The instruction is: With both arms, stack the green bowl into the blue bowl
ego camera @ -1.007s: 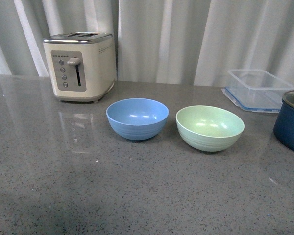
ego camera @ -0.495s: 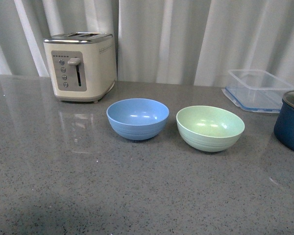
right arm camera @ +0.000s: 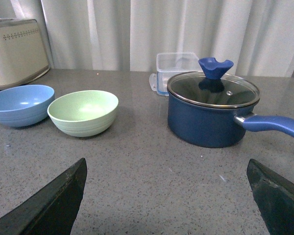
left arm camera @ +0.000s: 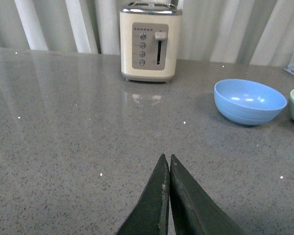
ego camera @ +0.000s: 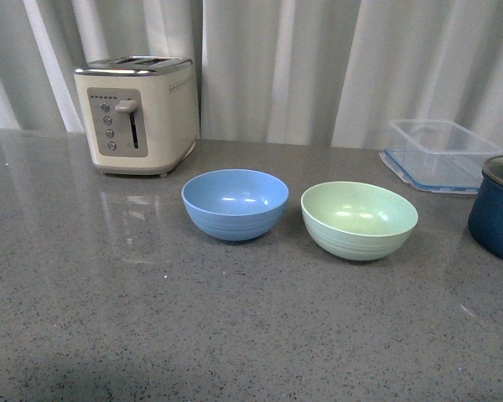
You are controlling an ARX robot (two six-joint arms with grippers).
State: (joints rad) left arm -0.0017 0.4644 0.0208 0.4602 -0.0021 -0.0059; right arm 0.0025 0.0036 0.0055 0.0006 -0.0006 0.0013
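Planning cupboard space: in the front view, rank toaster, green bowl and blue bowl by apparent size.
Largest: toaster. Then green bowl and blue bowl, which look nearly alike; green appears slightly wider but sits nearer, so unranked.

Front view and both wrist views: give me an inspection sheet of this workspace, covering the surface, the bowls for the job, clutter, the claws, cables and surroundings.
Surface: grey speckled glossy countertop, no spills seen.
Job's things: pale mint-green round matte bowl and light sky-blue round matte bowl, both upright, empty, side by side with a gap, not yet stacked.
Clutter: cream two-slot toaster at the back left; clear plastic container at the back right; dark navy glass-lidded pot at the right edge.
Claws: left claw shut, empty; right claw open wide, empty; neither touches a bowl.
Cables: nothing seen.
Surroundings: white pleated curtain behind the counter.
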